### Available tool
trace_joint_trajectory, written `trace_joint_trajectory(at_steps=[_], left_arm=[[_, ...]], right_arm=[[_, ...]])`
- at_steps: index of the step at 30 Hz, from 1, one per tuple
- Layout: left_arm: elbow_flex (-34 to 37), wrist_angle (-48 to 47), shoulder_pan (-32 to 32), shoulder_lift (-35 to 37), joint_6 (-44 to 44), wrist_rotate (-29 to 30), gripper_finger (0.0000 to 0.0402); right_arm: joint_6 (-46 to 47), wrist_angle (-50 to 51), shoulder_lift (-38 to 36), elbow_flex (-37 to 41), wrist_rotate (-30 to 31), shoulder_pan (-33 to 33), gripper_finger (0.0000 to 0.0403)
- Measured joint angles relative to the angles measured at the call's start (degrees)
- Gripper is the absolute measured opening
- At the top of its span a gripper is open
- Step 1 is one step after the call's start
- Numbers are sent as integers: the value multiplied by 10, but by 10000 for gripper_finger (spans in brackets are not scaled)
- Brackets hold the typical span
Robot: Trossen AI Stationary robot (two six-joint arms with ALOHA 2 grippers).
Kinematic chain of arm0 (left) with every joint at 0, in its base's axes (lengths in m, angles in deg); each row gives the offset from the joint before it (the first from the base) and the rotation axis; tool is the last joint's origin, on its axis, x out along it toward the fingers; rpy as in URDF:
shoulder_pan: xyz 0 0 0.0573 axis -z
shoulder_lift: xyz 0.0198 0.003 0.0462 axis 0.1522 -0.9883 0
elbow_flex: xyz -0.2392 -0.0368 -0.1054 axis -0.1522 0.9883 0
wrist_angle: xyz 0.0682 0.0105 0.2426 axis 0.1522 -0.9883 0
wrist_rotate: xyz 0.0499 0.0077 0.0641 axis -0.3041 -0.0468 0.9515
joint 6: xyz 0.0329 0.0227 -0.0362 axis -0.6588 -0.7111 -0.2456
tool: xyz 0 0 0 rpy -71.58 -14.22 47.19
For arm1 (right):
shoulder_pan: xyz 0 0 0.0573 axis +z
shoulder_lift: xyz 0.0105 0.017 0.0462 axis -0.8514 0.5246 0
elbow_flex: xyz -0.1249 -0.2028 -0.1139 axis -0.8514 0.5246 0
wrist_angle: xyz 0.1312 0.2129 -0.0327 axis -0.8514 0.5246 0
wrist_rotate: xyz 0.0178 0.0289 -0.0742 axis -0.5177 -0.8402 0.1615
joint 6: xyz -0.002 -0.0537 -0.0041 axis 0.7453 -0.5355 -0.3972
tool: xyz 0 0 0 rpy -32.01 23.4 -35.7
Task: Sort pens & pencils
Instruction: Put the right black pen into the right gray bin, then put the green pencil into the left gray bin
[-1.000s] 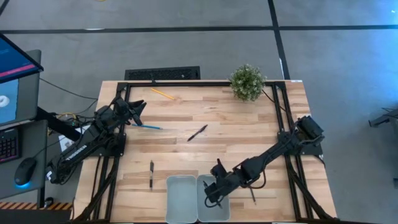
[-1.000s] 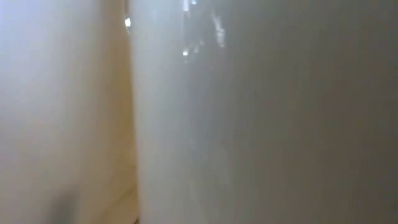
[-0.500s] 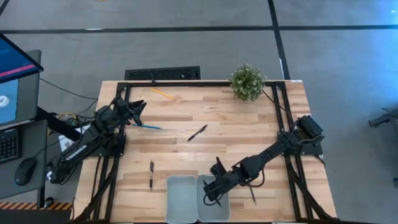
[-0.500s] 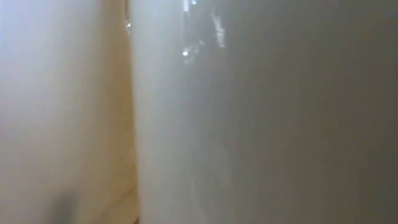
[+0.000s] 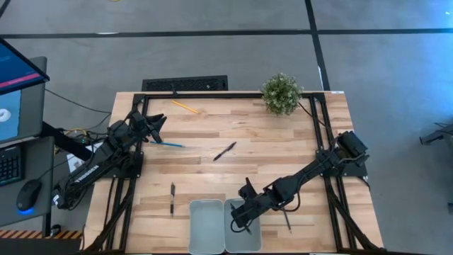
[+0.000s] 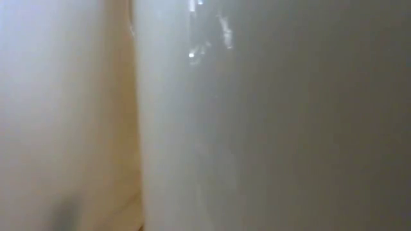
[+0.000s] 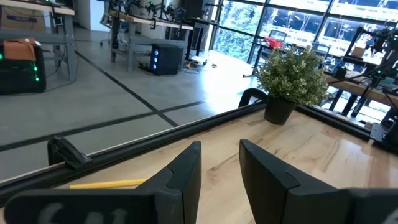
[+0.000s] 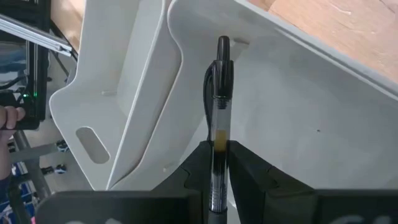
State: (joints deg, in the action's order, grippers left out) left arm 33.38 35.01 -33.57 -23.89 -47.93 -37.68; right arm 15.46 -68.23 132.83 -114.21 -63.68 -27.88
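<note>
Overhead first: the right end effector (image 5: 239, 221) hangs over the right bin (image 5: 243, 239) at the lower centre of the frame, with the left bin (image 5: 206, 228) touching it. If it lets go while sitting this near the shared wall, I'd guess the pen could bounce or tip into the wrong bin. Loose pens remain on the bench (image 5: 269, 138): one mid-frame (image 5: 224, 151), one lower left (image 5: 172, 198); a dark pencil lies lower right beside the arm (image 5: 287, 222). The yellow pencil (image 5: 185, 107) lies at upper centre-left, and the blue pencil (image 5: 168, 144) sits just by the left end effector (image 5: 156, 126), which waits at the left of the frame.

Level with the bench, only a pale blur fills the picture; nothing can be told from it.

From the left wrist, the fingers (image 7: 186, 171) stand apart with nothing between them. The yellow pencil (image 7: 109, 183) shows at lower left, a plant (image 7: 292, 78) at upper right.

From the right wrist, the fingers (image 8: 245, 168) are pinched on a pen (image 8: 219, 112), its capped end pointing into the pale bin (image 8: 348, 130). The grip is near the barrel's middle, though it may swing or slip.
</note>
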Motion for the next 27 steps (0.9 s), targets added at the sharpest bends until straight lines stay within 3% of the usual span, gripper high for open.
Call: trace_joint_trajectory(at_steps=[14,23,27], left_arm=[[0,0,0,0,0,0,98],[0,0,0,0,0,0,98],[0,0,0,0,0,5,98]], right_arm=[[0,-5,0,0,-28,0,174],[-22,-15,-27,1,-20,0,197],[-49,3,-63,0,28,-1,198]])
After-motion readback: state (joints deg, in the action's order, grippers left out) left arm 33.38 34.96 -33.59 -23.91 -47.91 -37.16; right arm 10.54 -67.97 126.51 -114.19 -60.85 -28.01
